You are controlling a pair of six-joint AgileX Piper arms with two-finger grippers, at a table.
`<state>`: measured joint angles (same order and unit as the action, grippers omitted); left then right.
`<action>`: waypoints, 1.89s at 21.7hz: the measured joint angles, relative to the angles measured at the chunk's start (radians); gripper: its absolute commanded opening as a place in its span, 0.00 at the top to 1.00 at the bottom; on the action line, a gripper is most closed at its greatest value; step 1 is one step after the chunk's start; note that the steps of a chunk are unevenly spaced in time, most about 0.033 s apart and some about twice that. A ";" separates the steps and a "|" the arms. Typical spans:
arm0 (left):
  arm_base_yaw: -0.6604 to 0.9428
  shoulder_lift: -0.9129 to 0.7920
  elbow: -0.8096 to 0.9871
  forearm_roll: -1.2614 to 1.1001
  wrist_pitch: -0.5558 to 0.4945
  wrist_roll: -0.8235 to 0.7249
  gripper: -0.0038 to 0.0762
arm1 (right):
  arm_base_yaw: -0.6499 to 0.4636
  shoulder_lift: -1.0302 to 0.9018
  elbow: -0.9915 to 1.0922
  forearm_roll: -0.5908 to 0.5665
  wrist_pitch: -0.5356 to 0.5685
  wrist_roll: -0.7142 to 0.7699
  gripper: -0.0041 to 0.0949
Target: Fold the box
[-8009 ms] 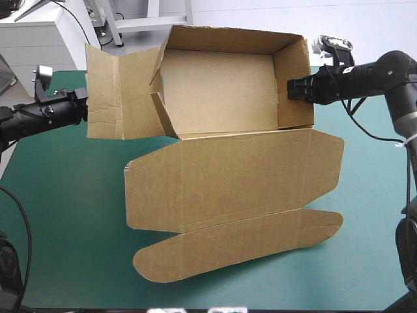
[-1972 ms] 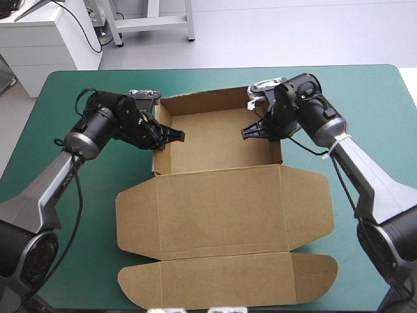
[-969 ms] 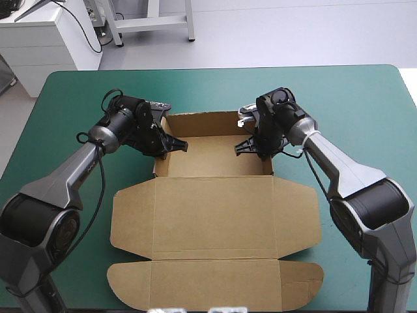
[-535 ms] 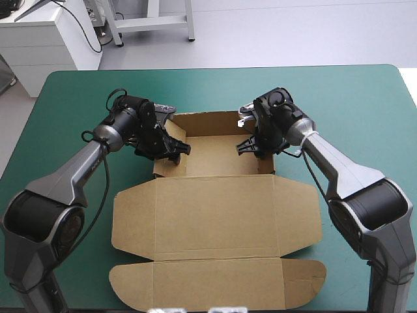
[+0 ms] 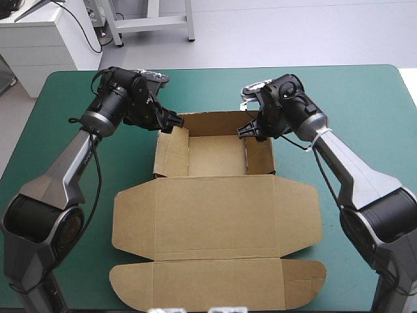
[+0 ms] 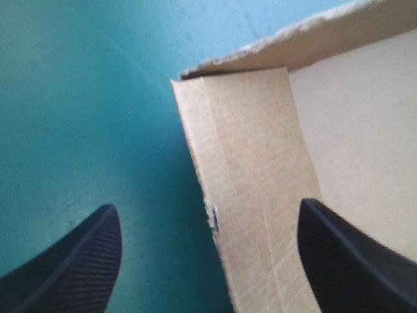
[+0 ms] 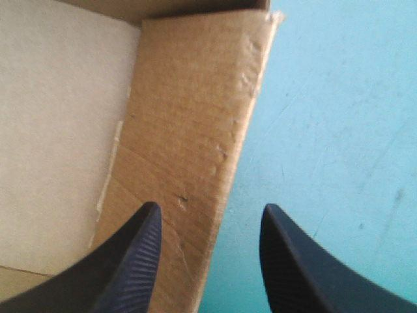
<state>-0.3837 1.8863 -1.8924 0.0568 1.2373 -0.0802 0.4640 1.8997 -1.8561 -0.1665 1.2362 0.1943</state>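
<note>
Squarely on the teal-green table (image 5: 365, 98), the brown box (image 5: 215, 215) sits as an open tray, its walls up at the far side and its lid lying flat toward the near edge. The left gripper (image 5: 171, 124) hangs at the tray's far-left corner, fingers spread wide astride the side wall — one outside, one over the floor. The right gripper (image 5: 251, 130) mirrors it at the far-right corner, fingers parted more narrowly around that wall.

I get bright, even light from overhead across the worktop (image 5: 368, 88), only soft thin shadows along the edges of the box (image 5: 215, 212), its floor washed pale in the right wrist view
</note>
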 measured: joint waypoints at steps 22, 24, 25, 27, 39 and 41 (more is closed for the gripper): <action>0.000 -0.978 0.633 -0.074 -0.033 0.120 0.96 | -0.066 -0.055 -0.037 0.134 0.008 0.009 0.51; 0.000 -1.125 0.817 -0.074 -0.078 0.120 0.96 | -0.066 -0.027 -0.037 0.154 0.008 0.009 0.51; 0.000 -1.181 0.886 -0.074 -0.090 0.120 0.96 | -0.066 -0.010 -0.037 0.166 0.007 0.009 0.51; 0.000 -1.287 1.005 -0.074 -0.105 0.120 0.96 | -0.066 0.015 -0.037 0.175 0.007 0.009 0.51; 0.000 -1.702 1.420 -0.111 -0.138 0.120 0.96 | -0.068 0.106 -0.037 0.179 0.003 0.009 0.52; 0.000 -1.703 1.420 -0.111 -0.138 0.120 0.96 | -0.068 0.128 -0.037 0.187 0.002 0.009 0.52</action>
<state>-0.3837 0.1831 -0.4726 -0.0538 1.0994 0.0403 0.3960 2.0281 -1.8933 0.0203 1.2387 0.2035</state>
